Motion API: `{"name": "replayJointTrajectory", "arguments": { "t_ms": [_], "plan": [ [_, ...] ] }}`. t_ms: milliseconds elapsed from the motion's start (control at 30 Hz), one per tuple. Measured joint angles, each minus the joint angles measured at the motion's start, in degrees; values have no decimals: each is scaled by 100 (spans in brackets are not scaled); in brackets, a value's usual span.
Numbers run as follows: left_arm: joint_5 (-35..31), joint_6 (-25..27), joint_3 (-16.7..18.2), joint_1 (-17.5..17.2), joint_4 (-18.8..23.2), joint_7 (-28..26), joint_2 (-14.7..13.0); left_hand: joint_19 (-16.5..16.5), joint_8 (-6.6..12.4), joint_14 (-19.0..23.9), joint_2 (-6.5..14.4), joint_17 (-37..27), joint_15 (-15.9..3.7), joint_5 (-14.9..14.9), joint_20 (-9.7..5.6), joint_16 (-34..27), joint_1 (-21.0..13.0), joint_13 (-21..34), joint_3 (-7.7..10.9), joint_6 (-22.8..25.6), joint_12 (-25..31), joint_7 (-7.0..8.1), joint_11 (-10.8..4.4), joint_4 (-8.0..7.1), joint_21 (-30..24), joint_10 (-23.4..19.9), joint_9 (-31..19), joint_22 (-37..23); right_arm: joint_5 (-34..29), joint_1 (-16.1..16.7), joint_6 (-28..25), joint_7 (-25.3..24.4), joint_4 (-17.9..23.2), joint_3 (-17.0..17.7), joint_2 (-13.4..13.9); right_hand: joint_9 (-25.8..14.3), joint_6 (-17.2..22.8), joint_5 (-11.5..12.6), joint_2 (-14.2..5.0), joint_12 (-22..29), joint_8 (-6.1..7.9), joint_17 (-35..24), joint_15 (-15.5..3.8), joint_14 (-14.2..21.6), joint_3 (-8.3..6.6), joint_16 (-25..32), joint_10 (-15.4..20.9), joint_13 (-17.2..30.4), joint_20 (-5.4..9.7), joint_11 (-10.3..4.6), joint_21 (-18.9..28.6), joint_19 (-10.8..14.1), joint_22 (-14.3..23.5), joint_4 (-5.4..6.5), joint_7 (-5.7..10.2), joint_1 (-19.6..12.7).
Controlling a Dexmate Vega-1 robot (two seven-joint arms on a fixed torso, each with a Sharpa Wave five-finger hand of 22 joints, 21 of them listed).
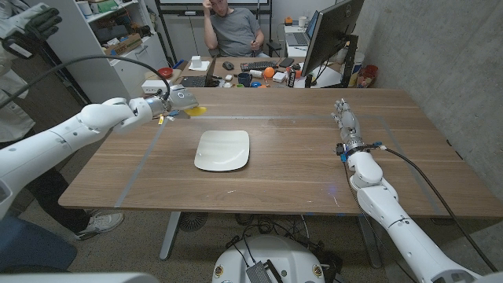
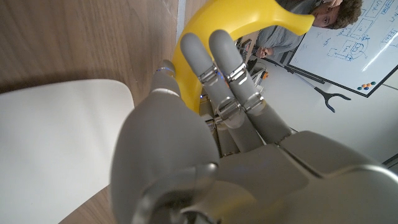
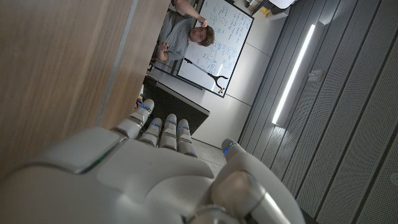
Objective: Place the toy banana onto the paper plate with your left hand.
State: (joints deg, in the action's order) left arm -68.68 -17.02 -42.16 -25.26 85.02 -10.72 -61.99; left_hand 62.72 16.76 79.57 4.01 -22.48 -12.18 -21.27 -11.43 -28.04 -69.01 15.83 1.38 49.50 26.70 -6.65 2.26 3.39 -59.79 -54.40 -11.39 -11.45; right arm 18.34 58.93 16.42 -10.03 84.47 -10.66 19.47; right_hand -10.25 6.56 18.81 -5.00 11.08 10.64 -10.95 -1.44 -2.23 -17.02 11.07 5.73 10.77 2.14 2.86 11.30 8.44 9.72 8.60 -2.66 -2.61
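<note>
My left hand [image 1: 174,101] is at the table's far left and grips the yellow toy banana [image 1: 194,111], whose tip sticks out toward the middle. In the left wrist view the fingers [image 2: 219,65] wrap over the curved banana [image 2: 249,18], with the plate [image 2: 56,143] close beside. The white paper plate [image 1: 222,149] lies in the middle of the table, nearer to me and to the right of the left hand. My right hand [image 1: 346,122] stands at the right side of the table, fingers straight and apart, holding nothing; its back [image 3: 143,174] fills the lower right wrist view.
Grey tape lines [image 1: 141,161] mark out a rectangle on the wooden table [image 1: 299,165]. A person [image 1: 232,31] sits behind the far edge at a cluttered desk [image 1: 251,75] with a monitor [image 1: 334,31]. Another person's gloved hand [image 1: 27,27] shows at the upper left.
</note>
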Motion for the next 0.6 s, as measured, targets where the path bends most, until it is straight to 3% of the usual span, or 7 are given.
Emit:
{"name": "replayJointTrajectory", "arguments": {
  "t_ms": [600],
  "plan": [
    [563,-459,117,-15,143,17,123,0,-63,0,0,-26,0,22,0,-38,0,-23,-46,19,-42,0,0,-46,0,-1,-38,27,-3,100,54,-27,157,13,102,0,0,0,0,0,0,0,0,-1,0,0,0,0,0,1,0,0,0,0,0,0]
  ]
}}
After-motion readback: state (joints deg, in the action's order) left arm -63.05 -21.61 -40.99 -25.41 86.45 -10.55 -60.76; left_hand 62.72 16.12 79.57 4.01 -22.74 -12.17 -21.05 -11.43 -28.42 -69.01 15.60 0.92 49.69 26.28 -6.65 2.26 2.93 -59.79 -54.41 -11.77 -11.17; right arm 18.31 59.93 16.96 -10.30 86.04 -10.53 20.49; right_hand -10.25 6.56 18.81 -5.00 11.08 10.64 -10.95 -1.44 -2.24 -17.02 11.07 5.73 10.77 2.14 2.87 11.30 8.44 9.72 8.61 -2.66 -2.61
